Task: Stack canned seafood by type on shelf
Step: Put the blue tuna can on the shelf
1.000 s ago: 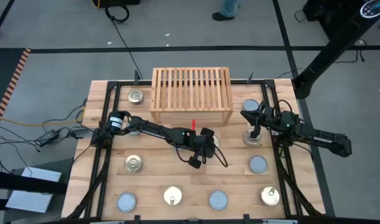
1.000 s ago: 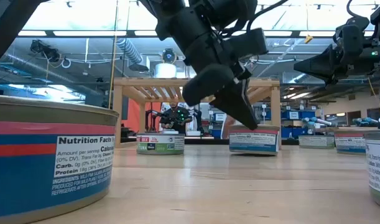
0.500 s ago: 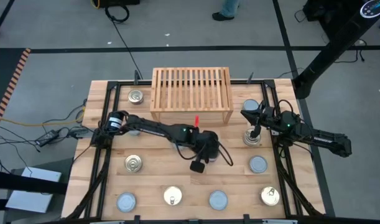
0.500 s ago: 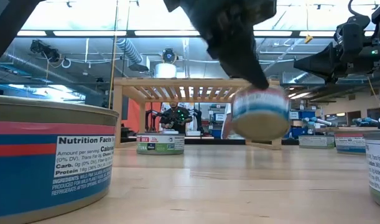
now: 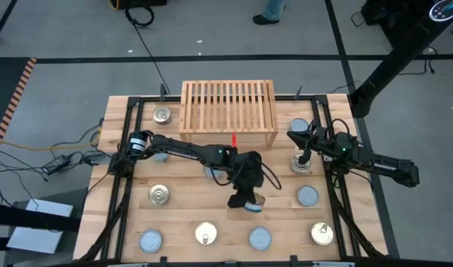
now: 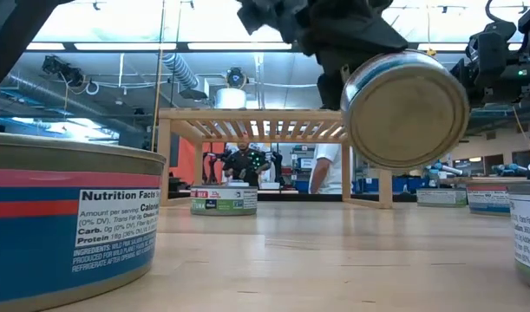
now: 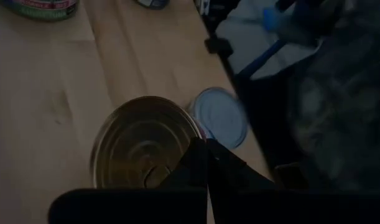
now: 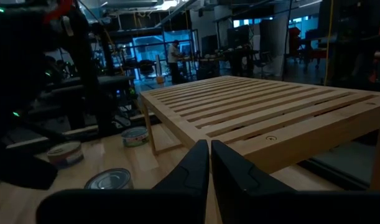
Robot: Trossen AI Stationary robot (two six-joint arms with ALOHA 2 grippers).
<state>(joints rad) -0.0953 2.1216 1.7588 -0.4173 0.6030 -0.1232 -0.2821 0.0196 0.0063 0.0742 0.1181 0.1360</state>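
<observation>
Plank table (image 5: 189, 211) carries scattered tins and the shelf (image 5: 227, 111) at its far edge. Left gripper (image 5: 245, 202), in front of the shelf, grasps a tin (image 6: 405, 108) lifted and tipped on edge. Right gripper (image 5: 302, 157) hangs clenched, empty, above a tin (image 5: 300, 166) beside the shelf.

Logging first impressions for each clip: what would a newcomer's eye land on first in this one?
Probably the tin hanging in mid-air in the low view, tipped so its round metal face points at the camera, held by the left gripper over the middle of the table. Next, the slatted wooden shelf at the far edge, its top bare, with other tins scattered around it. The right gripper waits at the shelf's right.
</observation>
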